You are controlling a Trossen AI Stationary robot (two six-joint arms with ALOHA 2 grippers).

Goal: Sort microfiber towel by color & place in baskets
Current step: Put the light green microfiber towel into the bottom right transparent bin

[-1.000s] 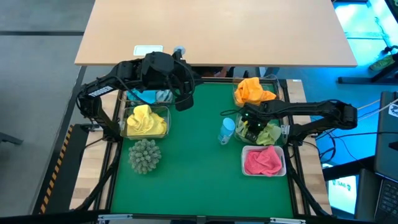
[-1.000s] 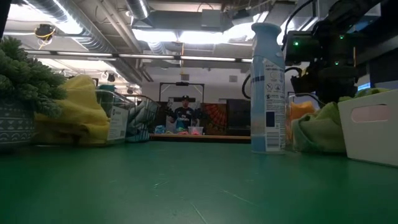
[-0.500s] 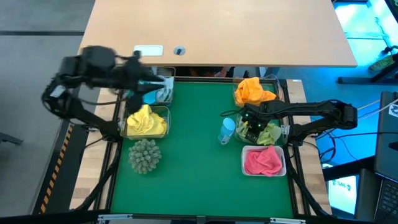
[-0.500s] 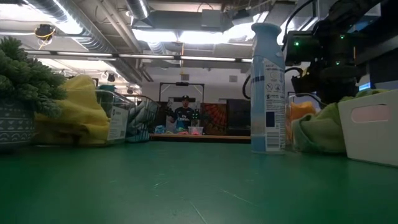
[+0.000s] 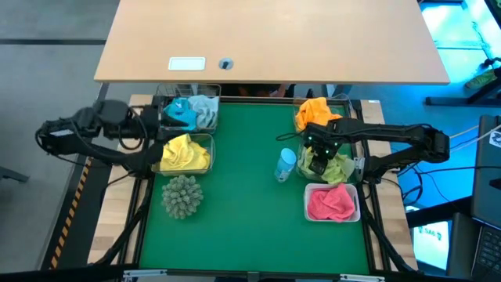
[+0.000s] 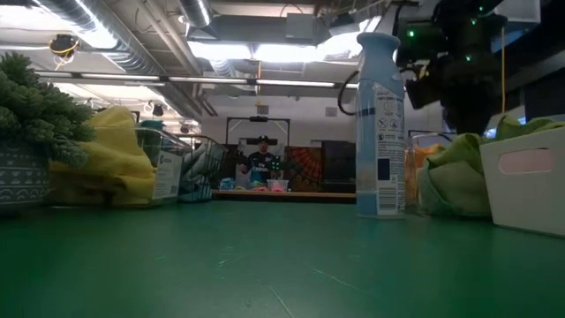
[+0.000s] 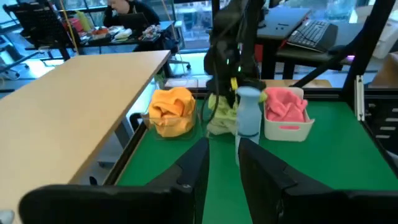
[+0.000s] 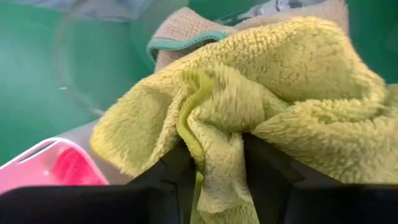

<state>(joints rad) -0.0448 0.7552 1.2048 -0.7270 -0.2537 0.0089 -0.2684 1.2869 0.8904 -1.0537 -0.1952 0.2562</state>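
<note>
Our left end effector [image 5: 153, 130] has withdrawn left, parted and empty; right end effector [image 5: 318, 163], fingers parted around the light green towel [image 8: 261, 106].

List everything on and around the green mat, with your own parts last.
blue towels: two, one bright blue and one pale blue, in the clear basket at the far left
yellow towel: one, yellow, in the clear basket just nearer than the blue ones
orange towel: one, orange, in the clear basket at the far right
green towel: one, light green, in the clear basket at the middle right
pink towel: one, pink, in the white basket at the near right
spray bottle: one, light blue, upright beside the green towel
potted plant: one, grey-green, near left
left hand: open, empty, off the mat's left edge
right hand: over the green towel
</note>
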